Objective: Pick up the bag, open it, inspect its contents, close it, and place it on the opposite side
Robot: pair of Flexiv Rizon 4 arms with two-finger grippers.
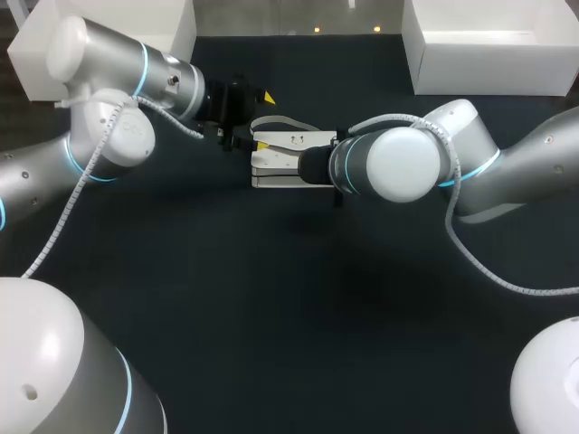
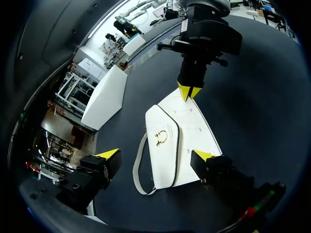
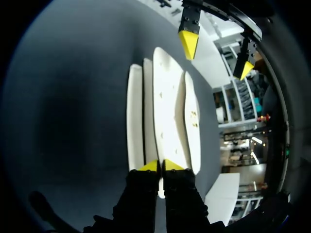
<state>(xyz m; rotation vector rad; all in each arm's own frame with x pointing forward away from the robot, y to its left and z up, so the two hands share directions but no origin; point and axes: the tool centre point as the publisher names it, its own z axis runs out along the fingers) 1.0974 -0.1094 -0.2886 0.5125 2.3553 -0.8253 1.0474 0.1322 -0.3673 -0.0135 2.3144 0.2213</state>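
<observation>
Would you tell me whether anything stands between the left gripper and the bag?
Nothing visible does. The bag's near end lies between the open fingers of the left gripper. The right gripper pinches the far end, out of the way.

Silver-grey rounded arms (image 1: 398, 163), cyan joint rings (image 1: 145, 65) — white coiled cables (image 1: 525, 290), black yellow-tipped tools (image 3: 161, 165)

Overhead light prob.; bag (image 1: 276, 163) glares vs dark table (image 1: 271, 316).

No writing, label, brand, number or sign can be read on the white flap handbag (image 2: 189, 136) or elsewhere.
</observation>
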